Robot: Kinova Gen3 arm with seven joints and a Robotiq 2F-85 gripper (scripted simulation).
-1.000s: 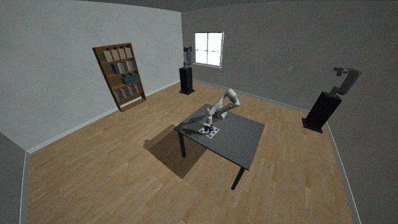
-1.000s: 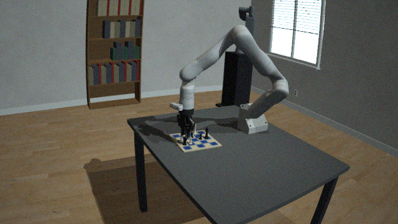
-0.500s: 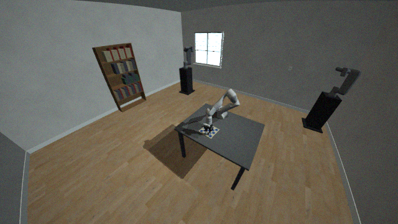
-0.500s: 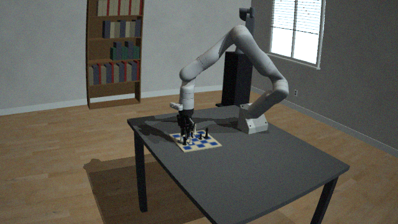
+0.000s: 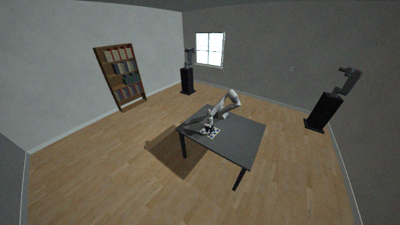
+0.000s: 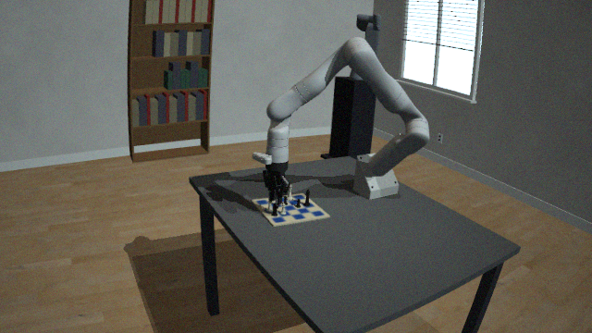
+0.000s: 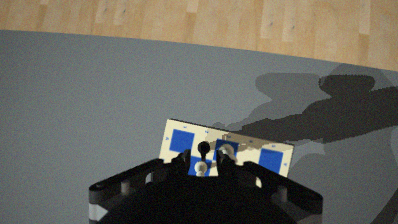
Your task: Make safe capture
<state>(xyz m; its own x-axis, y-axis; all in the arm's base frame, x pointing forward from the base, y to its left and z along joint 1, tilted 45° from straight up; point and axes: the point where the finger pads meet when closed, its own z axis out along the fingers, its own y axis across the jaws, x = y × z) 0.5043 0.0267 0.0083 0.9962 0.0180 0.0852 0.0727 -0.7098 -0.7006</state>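
A small blue and cream chessboard [image 6: 291, 210] lies on the grey table near its far left edge, and also shows in the wrist view [image 7: 227, 147]. My gripper [image 7: 203, 156] is low over the board's left part, with its fingers partly open. A white piece [image 7: 200, 168] stands between the fingertips, and I cannot see the fingers touching it. A black piece [image 7: 203, 147] stands just beyond it. Another white piece [image 7: 227, 150] stands to the right of that. In the exterior view my gripper [image 6: 277, 199] is down among the pieces, and a tall black piece [image 6: 307, 198] stands to its right.
The arm's base [image 6: 376, 181] sits on the table behind the board. The table's left edge [image 6: 222, 203] runs close to the board. A bookshelf [image 6: 168, 79] and two black pedestals with camera arms stand out in the room.
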